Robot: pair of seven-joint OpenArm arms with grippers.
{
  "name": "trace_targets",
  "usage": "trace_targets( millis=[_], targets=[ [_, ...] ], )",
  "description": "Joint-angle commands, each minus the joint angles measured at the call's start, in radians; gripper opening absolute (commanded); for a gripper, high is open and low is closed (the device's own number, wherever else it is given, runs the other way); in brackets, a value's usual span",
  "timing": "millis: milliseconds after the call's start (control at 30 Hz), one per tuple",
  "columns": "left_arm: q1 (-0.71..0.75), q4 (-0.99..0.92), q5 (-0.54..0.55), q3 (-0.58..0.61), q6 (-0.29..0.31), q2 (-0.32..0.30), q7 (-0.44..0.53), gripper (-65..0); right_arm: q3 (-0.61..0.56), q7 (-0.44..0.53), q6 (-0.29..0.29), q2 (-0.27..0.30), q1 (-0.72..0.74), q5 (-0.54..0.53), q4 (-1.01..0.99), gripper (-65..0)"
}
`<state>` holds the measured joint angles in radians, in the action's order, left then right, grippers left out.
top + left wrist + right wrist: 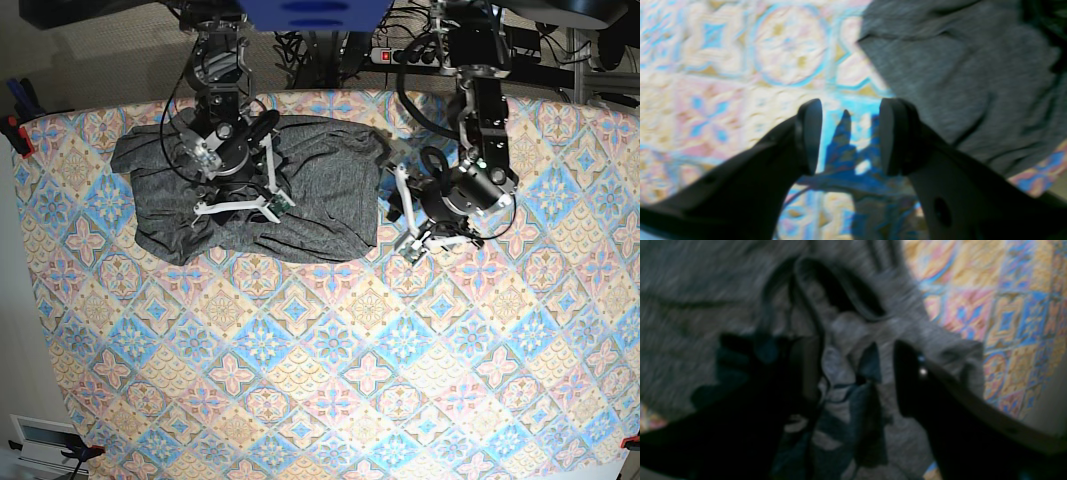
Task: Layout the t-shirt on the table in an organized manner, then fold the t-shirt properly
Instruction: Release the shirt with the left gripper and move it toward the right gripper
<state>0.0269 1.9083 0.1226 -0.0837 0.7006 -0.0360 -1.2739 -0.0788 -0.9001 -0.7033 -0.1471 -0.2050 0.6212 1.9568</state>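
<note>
The t-shirt (250,190) lies in a loose, rumpled mass near the far edge of the counter (320,380), toward its far left corner in the base view. It is not yet spread flat: the fabric is bunched, with creases across the body and an irregular outline.

At the left of the base view, the right tool (240,190) sits over the middle of the garment. In the right wrist view the jaws are spread, with a fold of grey jersey and the collar opening lying between and ahead of them; nothing is pinched.

At the right of the base view, the left tool (405,215) hovers just beside the garment's right edge, over the patterned cloth. In the left wrist view the jaws are parted and empty, with bare counter between them and the t-shirt hem off to one side.

Risks from this position:

- Right tool closing on the bunched fold would likely catch several layers at once, so a pull would drag the whole mass instead of opening it.
- Left tool closing where it stands would likely miss the hem and could pinch the counter cloth, shifting it under the garment.
- Unequal pull from the two tools would likely skew the layout.
</note>
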Motion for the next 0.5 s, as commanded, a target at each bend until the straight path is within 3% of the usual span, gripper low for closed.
trace_targets(
  millis=[0, 100, 233, 367, 467],
  targets=[
    [-0.014, 0.024, 0.01, -0.009, -0.002, 0.005, 0.013, -37.0, 0.018, 0.008, 0.005, -0.003, 0.005, -0.005, 0.02, -27.8],
    [-0.005, 0.021, 0.042, -0.032, -0.002, 0.009, 0.012, -35.2, 0.072, 0.012, 0.005, -0.003, 0.006, -0.005, 0.02, -27.1],
    [0.031, 0.004, 0.219, -0.161, -0.002, 0.006, 0.012, -27.3, 0.141, 0.014, 0.005, 0.019, 0.006, -0.005, 0.02, -27.1],
    [0.04, -0.149, 0.406, -0.271, -0.002, -0.002, 0.012, -22.2, 0.165, 0.014, 0.005, 0.025, 0.008, -0.005, 0.02, -27.1],
    [0.035, -0.316, 0.501, -0.262, -0.002, -0.054, 0.023, -23.0, 0.165, 0.014, 0.005, 0.025, 0.008, -0.005, 0.026, -27.1]
  ],
)
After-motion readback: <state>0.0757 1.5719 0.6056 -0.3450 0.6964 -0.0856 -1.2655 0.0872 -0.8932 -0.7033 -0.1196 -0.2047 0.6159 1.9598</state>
